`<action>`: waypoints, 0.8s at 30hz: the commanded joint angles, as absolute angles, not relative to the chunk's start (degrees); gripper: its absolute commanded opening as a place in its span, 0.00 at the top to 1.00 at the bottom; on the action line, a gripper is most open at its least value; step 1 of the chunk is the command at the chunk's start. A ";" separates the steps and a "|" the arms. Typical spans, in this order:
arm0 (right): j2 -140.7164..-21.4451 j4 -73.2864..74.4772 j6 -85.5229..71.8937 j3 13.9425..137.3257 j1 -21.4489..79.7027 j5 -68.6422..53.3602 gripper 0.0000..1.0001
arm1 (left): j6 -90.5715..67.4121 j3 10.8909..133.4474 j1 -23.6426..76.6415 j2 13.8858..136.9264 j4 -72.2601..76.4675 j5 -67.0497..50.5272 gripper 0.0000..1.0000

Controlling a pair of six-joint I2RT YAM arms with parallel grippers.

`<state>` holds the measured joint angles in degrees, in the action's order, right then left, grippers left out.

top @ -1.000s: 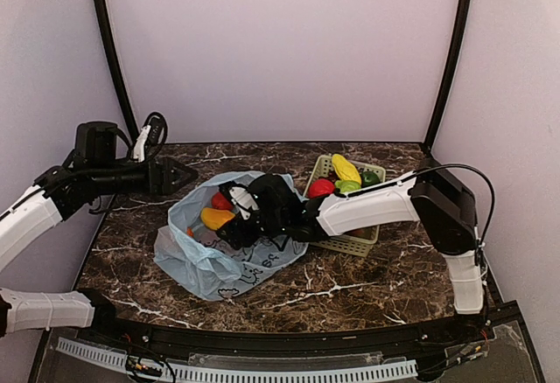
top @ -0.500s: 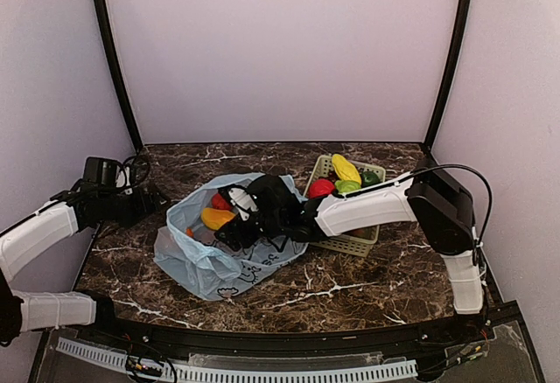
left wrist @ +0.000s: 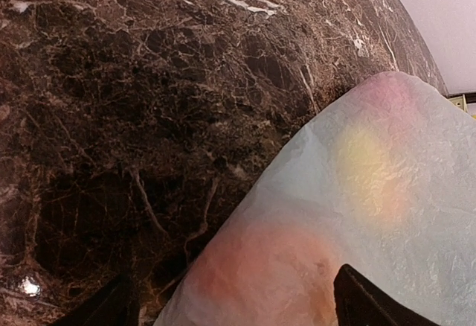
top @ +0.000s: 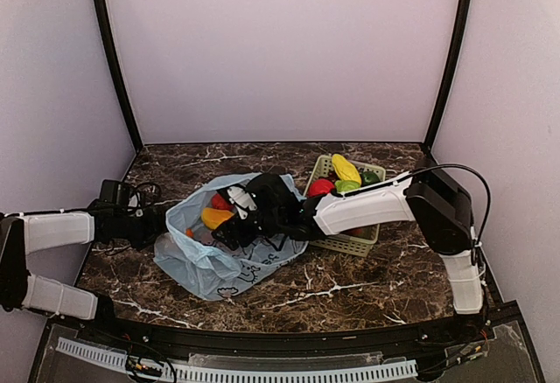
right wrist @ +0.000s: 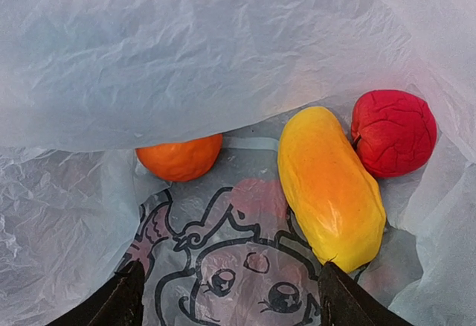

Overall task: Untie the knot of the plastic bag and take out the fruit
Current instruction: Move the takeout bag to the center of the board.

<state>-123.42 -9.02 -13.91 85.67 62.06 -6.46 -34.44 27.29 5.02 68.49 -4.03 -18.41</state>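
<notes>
Dark brown marble veined with white forms the counter, closed in by pale lilac walls. The plastic bag, thin light blue film, lies slumped left of the counter's middle with its mouth gaping upward.

Just right of the plastic bag stands a pale green lattice basket holding a yellow fruit, a red one and green ones.

The right arm reaches across the front of the basket into the bag's mouth. On the right wrist camera, the right fingers are spread wide with nothing between them, hanging above the bag's inner floor. On that floor lie a yellow-orange mango, a red apple touching the mango's far end, and an orange half tucked under a fold of film. A cartoon girl printed on the film shows between the two finger tips.

The left arm lies low at the bag's left side. The left fingers are spread as well, straddling the bag's outer bulge, where yellow and reddish shapes glow through the film. Whether they touch the film I cannot tell.
</notes>
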 commanded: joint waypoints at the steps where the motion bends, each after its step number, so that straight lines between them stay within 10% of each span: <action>1: -125.37 -10.23 -14.50 87.60 61.55 -7.99 0.23 | -35.41 25.87 4.74 70.47 2.34 -20.61 0.21; 17: -126.21 -10.02 -15.01 88.37 61.63 -9.29 0.32 | -32.89 25.24 4.80 75.99 4.36 -25.22 0.97; 24: -125.38 -10.23 -15.06 87.55 61.44 -8.70 0.33 | -31.73 27.70 9.14 80.55 6.86 -26.31 0.99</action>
<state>-125.10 -8.99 -14.31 87.02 62.04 -9.04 -33.17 26.22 6.15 78.96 5.23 -24.77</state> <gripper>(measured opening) 0.675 0.009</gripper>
